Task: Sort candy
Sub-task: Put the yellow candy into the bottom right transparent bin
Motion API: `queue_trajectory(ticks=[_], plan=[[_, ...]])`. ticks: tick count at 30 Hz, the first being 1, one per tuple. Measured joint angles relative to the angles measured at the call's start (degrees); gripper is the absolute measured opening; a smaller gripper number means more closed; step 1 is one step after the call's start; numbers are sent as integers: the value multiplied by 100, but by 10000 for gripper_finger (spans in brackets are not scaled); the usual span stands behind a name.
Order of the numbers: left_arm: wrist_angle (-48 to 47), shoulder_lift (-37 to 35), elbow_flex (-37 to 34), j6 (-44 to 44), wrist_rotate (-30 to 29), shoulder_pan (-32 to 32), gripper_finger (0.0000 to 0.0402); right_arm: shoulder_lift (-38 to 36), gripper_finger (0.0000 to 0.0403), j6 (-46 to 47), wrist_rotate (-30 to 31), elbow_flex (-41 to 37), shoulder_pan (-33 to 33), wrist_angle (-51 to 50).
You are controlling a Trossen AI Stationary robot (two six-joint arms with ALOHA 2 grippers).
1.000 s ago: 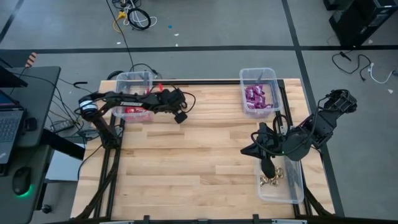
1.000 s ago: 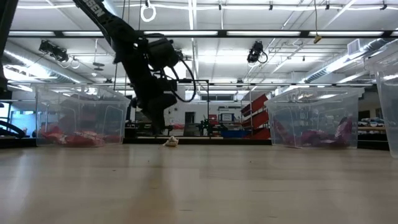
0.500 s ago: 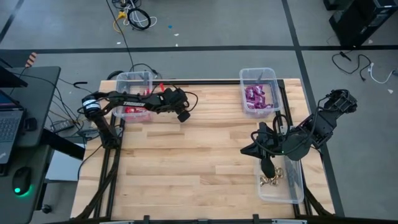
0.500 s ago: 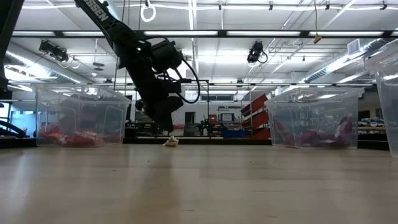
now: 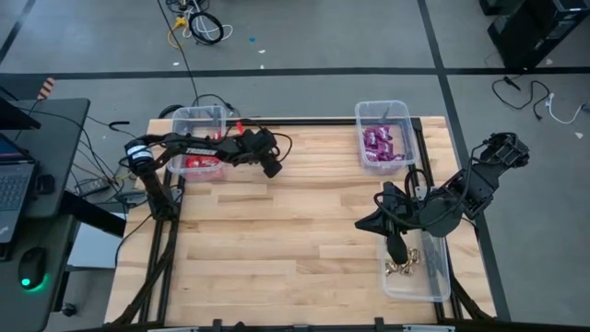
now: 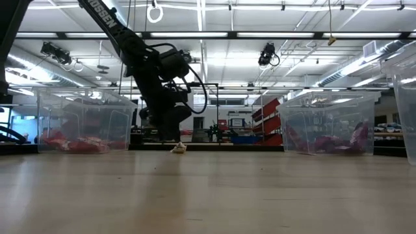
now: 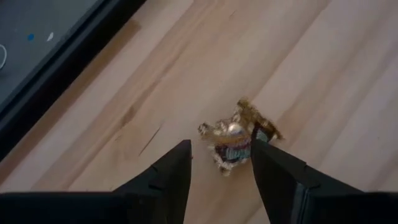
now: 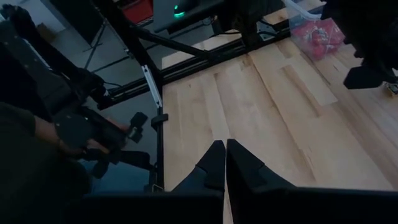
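Note:
One gold foil-wrapped candy point(image 7: 233, 134) lies on the wooden table near its far edge; the low view also shows this candy point(image 6: 179, 148). My left gripper point(image 7: 221, 149) is open just above it, pointing down, with the candy's nearer end between the fingertips. In the high view the left gripper point(image 5: 269, 162) reaches out beside the bin of red candy point(image 5: 195, 159). My right gripper point(image 8: 225, 149) is shut with nothing in it and hangs at the near right bin's edge point(image 5: 396, 247). My left gripper comes at the gold candy from above, a finger on each side of it. One finger point(image 7: 264, 158) stands right against the wrapper's twisted end point(image 7: 252, 127); I cannot tell whether it touches. The candy lies flat on the table.
There are three clear bins: red candy at the far left point(image 6: 81, 127), purple candy at the far right point(image 5: 384, 143), and gold candy at the near right point(image 5: 415, 272). The middle of the table is bare wood. Beyond the table's near side a person's hand point(image 8: 74, 134) holds a control handle.
My left gripper has shifted a little toward the far edge and turned slightly over the gold candy, which has stayed in place on the table.

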Motion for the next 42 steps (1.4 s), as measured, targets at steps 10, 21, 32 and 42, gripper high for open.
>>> queue_trajectory(ticks=[10,21,32,42], plan=[[-51,356,4,0,189,23,170,2,3,-35,3,0,-2,5],[124,551,13,25,172,21,170,4,3,-44,31,0,-4,9],[253,571,9,63,228,23,112,7,3,-44,33,0,-4,9],[259,574,9,368,303,21,6,7,3,-51,55,0,-4,9]])
